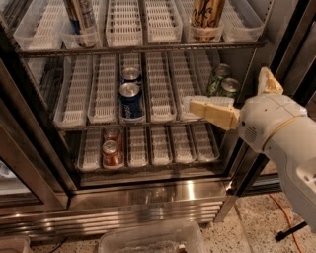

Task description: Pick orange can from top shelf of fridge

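Top shelf (148,49) holds orange can (205,17), above tool (212,111) at middle shelf (163,122).

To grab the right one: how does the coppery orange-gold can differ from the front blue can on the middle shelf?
The coppery orange-gold can stands on the top wire shelf, its top out of frame; the front blue can sits one shelf lower, silver top showing. The orange-gold can is further right than the blue can. Both stand upright in white trays. The gripper is at the right end of the middle shelf.
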`<move>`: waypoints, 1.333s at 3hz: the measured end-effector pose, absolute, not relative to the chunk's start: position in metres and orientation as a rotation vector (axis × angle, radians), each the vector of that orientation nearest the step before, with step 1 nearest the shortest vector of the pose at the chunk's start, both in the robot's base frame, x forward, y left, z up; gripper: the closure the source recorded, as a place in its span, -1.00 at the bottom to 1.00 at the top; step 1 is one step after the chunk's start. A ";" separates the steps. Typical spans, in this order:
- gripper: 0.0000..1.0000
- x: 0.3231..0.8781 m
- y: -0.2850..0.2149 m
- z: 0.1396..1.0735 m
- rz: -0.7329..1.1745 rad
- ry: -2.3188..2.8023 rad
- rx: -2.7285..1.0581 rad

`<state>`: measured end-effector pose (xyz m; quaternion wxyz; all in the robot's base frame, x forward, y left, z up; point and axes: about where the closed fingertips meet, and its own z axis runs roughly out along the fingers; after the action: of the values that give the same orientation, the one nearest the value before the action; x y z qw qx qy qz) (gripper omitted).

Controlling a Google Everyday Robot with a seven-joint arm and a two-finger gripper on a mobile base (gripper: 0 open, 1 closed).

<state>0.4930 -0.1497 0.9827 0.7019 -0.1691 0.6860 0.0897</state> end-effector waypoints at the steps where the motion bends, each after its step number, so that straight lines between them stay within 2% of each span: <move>1: -1.00 0.495 -0.138 0.994 0.191 1.492 -0.433; 3: -1.00 0.532 -0.130 1.019 0.225 1.430 -0.403; 4: -1.00 0.532 -0.129 1.019 0.225 1.430 -0.403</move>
<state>0.5323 -0.1295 1.0193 0.7309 -0.1830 0.6495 0.1021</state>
